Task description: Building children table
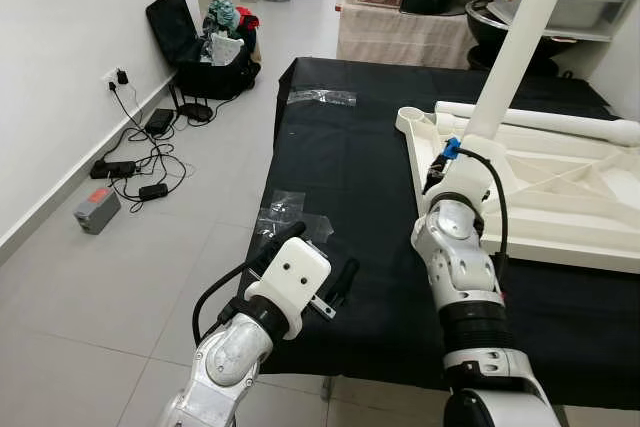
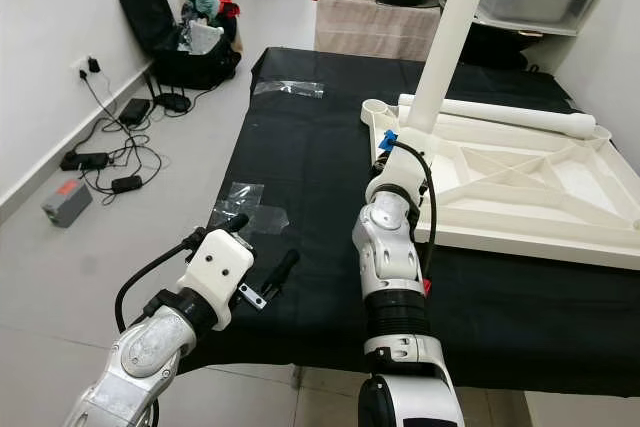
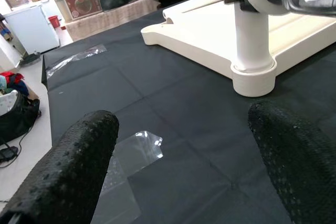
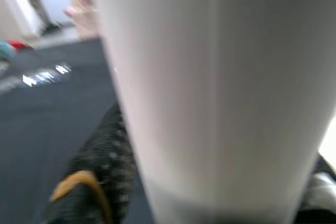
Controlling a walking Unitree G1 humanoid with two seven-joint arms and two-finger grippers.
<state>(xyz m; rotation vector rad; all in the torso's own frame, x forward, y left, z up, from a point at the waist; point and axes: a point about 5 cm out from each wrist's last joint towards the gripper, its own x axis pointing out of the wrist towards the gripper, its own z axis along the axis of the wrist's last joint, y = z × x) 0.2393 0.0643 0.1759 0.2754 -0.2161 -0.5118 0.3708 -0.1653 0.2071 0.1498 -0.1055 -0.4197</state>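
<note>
fingers point(image 3: 68, 171) of the left gripper point(image 2: 262, 265) stand wide apart with nothing between them, hovering over the near left part of the counter point(image 1: 350, 167), which is covered in black cloth. below them lies a crumpled piece of clear plastic wrap point(image 1: 285, 212), and a second strip of clear plastic point(image 1: 322, 97) lies farther back on the cloth.

the right gripper point(image 1: 440, 162) reaches forward to the base of the upright white leg point(image 1: 515, 42), and in the right wrist view one black finger point(image 4: 100, 177) sits against the side of that leg (the other side is hidden by the leg itself, so whether the fingers actually clamp it cannot be told).

the white tabletop point(image 1: 540, 187) lies upside down on the right half of the counter, ribs facing up. the upright leg stands in the socket at its near left corner, rising out of the top of the head views. another white leg point(image 1: 545, 122) lies flat along the far edge of the tabletop.

on the floor to the left, by the wall, are cables and power adapters point(image 1: 135, 162), a small grey box point(image 1: 97, 210) and an open black bag point(image 1: 200, 42) with clothes in it.
</note>
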